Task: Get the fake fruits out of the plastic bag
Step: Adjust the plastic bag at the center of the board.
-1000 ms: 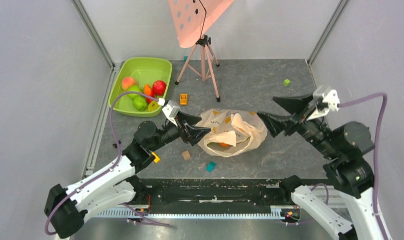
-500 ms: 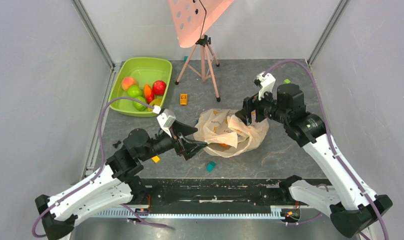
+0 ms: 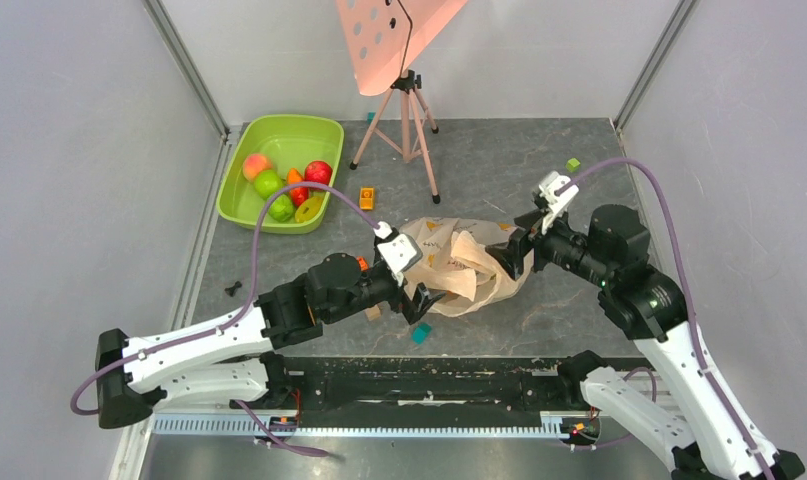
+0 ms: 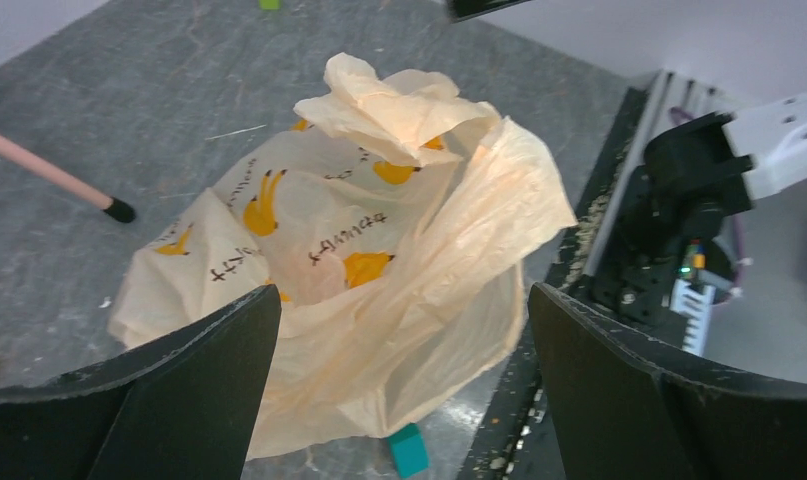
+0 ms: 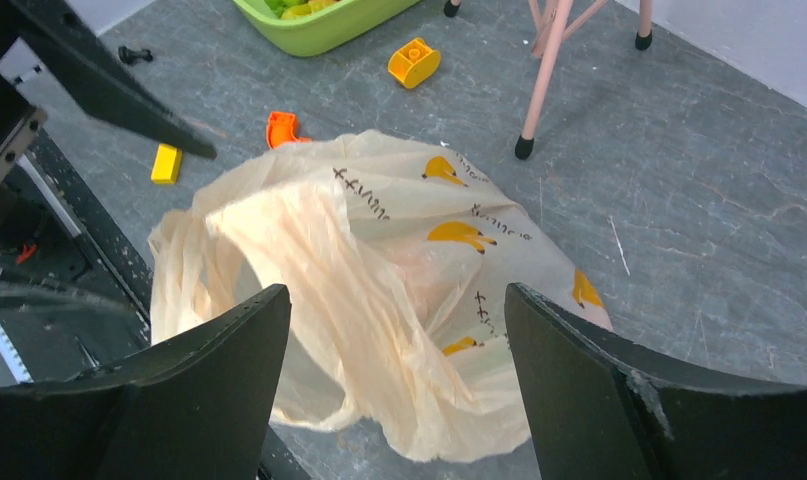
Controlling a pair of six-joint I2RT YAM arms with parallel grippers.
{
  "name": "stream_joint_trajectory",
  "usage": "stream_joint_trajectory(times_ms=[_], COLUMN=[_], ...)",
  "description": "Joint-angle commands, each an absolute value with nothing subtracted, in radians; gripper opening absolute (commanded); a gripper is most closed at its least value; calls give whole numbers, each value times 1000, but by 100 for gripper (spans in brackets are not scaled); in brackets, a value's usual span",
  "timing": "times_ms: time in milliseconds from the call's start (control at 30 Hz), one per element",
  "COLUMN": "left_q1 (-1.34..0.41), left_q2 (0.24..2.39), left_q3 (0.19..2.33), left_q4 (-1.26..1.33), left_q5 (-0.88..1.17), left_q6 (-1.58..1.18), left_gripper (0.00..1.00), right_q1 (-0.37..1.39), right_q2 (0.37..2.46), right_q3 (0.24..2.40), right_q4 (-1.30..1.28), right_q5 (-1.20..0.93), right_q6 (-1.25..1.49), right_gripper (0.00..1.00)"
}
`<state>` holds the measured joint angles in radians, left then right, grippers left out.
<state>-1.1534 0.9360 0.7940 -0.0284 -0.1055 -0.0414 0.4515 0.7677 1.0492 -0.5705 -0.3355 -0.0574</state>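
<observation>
The bag [image 3: 469, 262] lies in a crumpled heap on the tabletop [image 3: 539, 190], about midway between left and right and toward the near side. It is thin, crinkly and translucent, pale peach, printed with yellow-orange bananas and dark lettering. In the left wrist view [image 4: 379, 270] a bunched flap stands up at its top; in the right wrist view [image 5: 379, 290] its folds sag loosely. Whether anything is inside cannot be told.

The fruits [image 3: 282, 207] sit in a green tub [image 3: 309, 135] at the far left, well apart from the bag: a peach [image 3: 256, 165], 2 green ones, a red apple [image 3: 318, 173], and smaller orange-red and yellow pieces among them.
</observation>
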Motion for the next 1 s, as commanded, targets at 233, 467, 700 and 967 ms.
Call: stream_joint_trajectory(times_ms=[233, 467, 700, 967], left_q1=[-1225, -1259, -1266, -1266], left_q2=[982, 1045, 1089, 1167], left_q3=[821, 818, 806, 837], left_q4=[53, 72, 124, 163], left_q5=[-234, -309, -398, -517], left_q6=[123, 183, 241, 263], left_gripper=[100, 100, 100, 100], right_q1=[452, 453, 455, 484], right_q2=[603, 594, 648, 767], right_q3=[859, 721, 682, 734], right_q4=[-543, -364, -260, -227], right_q5=[-495, -506, -460, -407], right_q6=[-190, -201, -227, -239], right_gripper=[87, 87, 87, 73])
